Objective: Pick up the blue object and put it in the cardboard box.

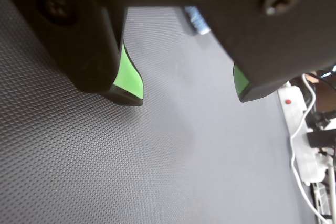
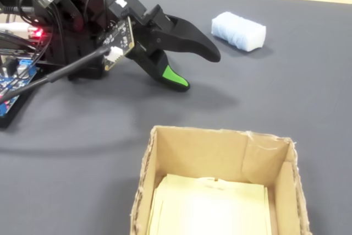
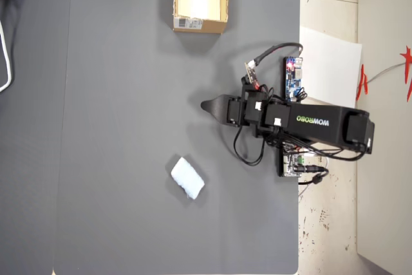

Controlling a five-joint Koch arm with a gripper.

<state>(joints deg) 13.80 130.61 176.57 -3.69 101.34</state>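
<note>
The blue object point(image 2: 238, 31), a pale soft block, lies on the dark mat, far right in the fixed view. From overhead, the blue object point(image 3: 187, 178) sits well below and left of my gripper point(image 3: 206, 105). The wrist view catches only an end of the blue object point(image 1: 197, 20), far ahead beyond the fingers. My gripper point(image 1: 189, 95) is open, its green-padded fingers wide apart with bare mat between them. In the fixed view the gripper point(image 2: 197, 71) hovers low over the mat, left of the block. The cardboard box point(image 2: 220, 135) stands open at the front, and the cardboard box point(image 3: 199, 25) is at the mat's top edge from overhead.
A circuit board point(image 3: 293, 76) and wires sit by the arm's base at the mat's right edge. A white power strip point(image 1: 296, 129) with cables lies off the mat on the right of the wrist view. White paper point(image 3: 328, 62) lies beyond the mat.
</note>
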